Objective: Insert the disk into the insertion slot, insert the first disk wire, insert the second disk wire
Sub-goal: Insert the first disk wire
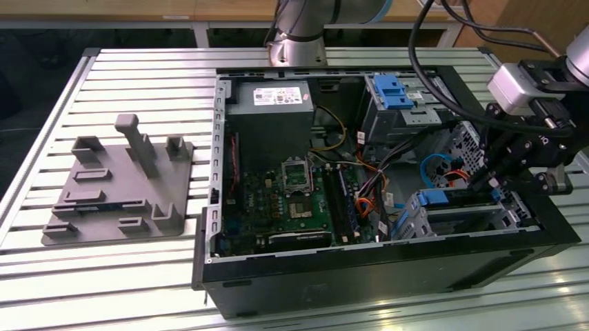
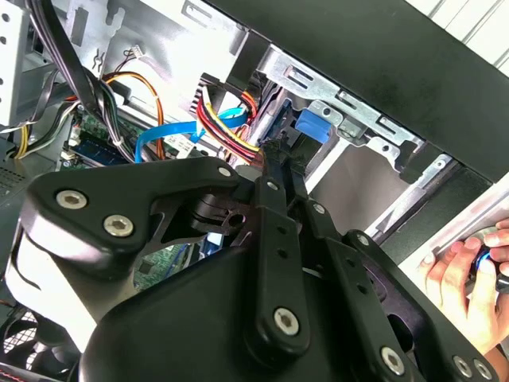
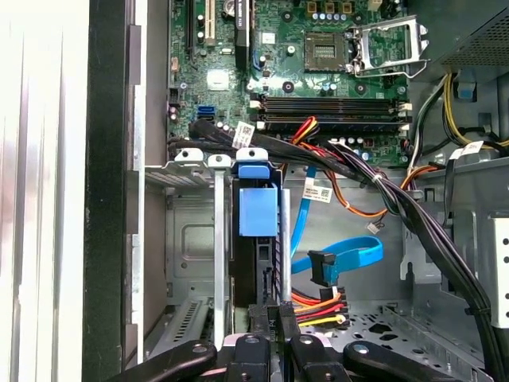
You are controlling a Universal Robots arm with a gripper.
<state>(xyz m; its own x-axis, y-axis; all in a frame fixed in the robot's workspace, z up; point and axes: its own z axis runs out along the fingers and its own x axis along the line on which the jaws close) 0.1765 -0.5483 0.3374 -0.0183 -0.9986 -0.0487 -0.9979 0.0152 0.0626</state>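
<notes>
Disk (image 3: 258, 211) in blue carrier sits inside insertion slot (image 3: 195, 239); first step looks done. Closed jaws of gripper (image 3: 270, 296) seemingly pinch connector of red-yellow power wire (image 3: 318, 302) just behind disk. Nearby blue data wire (image 3: 342, 256) lies loose, unplugged.

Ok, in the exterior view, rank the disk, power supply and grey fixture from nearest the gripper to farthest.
1. The disk, right beside the gripper.
2. The power supply, back of the case.
3. The grey fixture, outside the case, exterior view's left.
</notes>
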